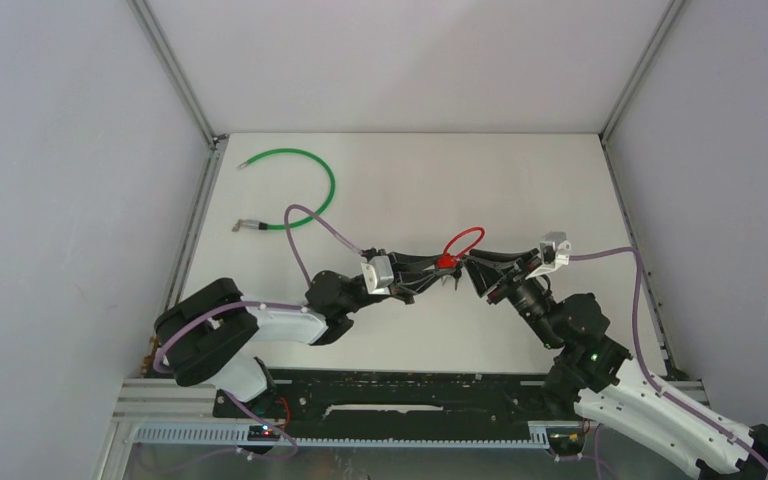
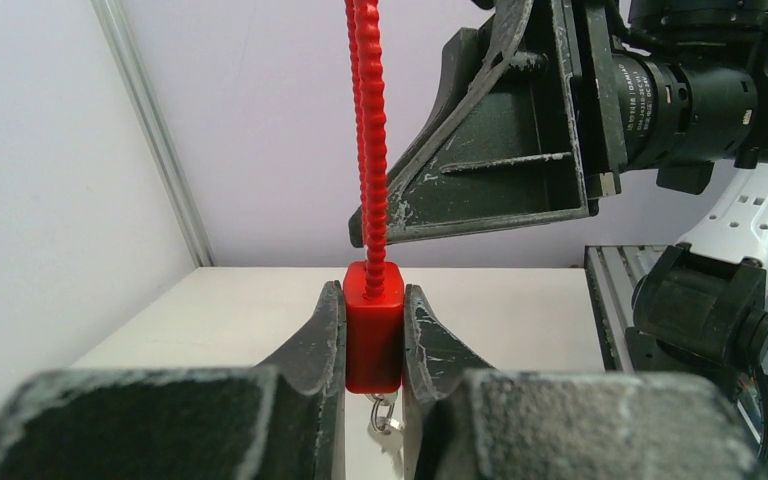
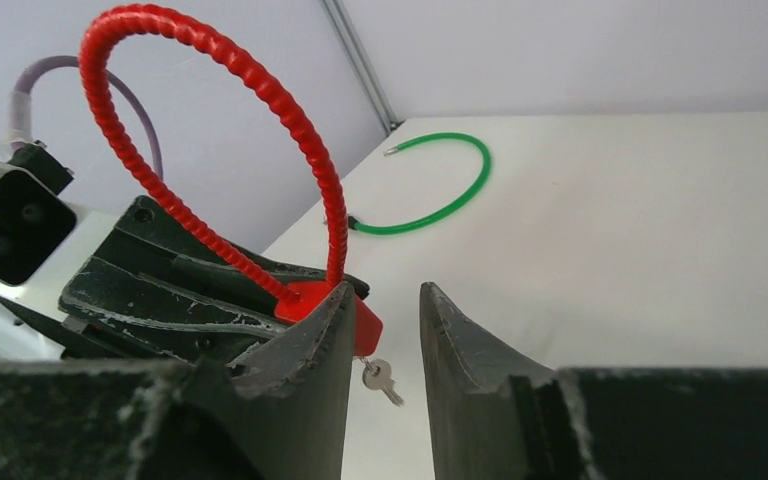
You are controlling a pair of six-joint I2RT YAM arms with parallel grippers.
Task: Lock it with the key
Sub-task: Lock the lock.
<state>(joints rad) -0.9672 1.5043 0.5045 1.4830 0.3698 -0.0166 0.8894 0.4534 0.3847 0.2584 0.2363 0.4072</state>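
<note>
My left gripper (image 2: 374, 292) is shut on the red lock body (image 2: 373, 325), holding it upright above the table. The lock's ribbed red cable (image 3: 210, 60) rises from the body in a closed loop (image 1: 465, 240). A small silver key (image 3: 378, 377) dangles on a ring under the body (image 2: 384, 415). Directly opposite, my right gripper (image 3: 386, 292) is open, its left finger beside the lock body (image 3: 360, 318), with nothing between its fingers. In the top view both grippers meet at the lock (image 1: 447, 262) at mid-table.
A green cable lock (image 1: 310, 170) lies curled at the table's back left, its metal end (image 1: 247, 225) near the left wall. White walls close in the table on three sides. A metal rail (image 1: 410, 400) runs along the near edge.
</note>
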